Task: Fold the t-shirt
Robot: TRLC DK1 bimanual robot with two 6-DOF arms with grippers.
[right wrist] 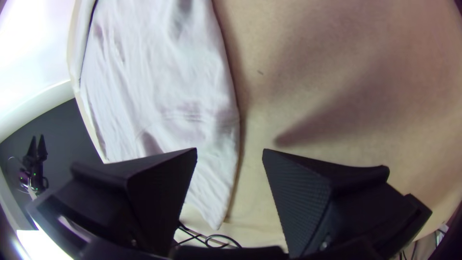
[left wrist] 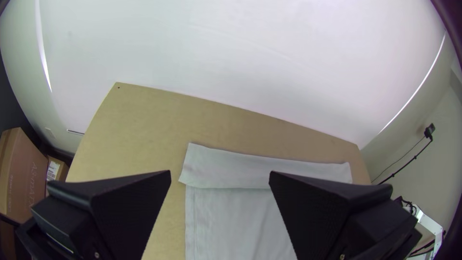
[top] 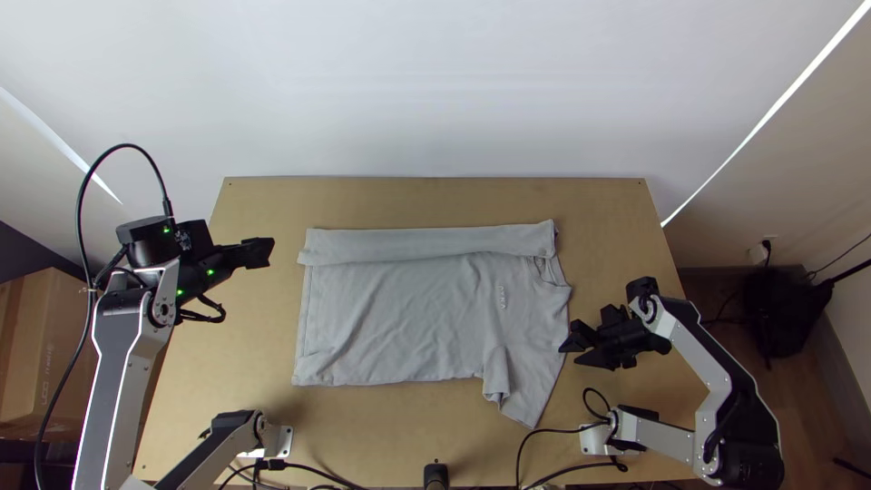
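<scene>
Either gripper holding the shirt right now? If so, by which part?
Nothing held. Left gripper is open, off the shirt; right gripper is open by its shoulder edge.

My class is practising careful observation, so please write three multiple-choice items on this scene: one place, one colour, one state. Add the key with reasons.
1. Where is the folded-over strip of the t-shirt?
A) Along its side by the table's far edge
B) Along its side nearest the arms' bases
C) Across its hem

2. What colour is the t-shirt?
A) Red
B) Green
C) Grey

3. How are the left gripper's jaws?
A) Shut on a sleeve
B) Open and empty
C) Shut on the hem

Key:
1 A: the top view shows the strip along that far side.
2 C: the cloth looks grey in the top view.
3 B: the left wrist view shows the jaws wide apart, with nothing gripped.
</scene>
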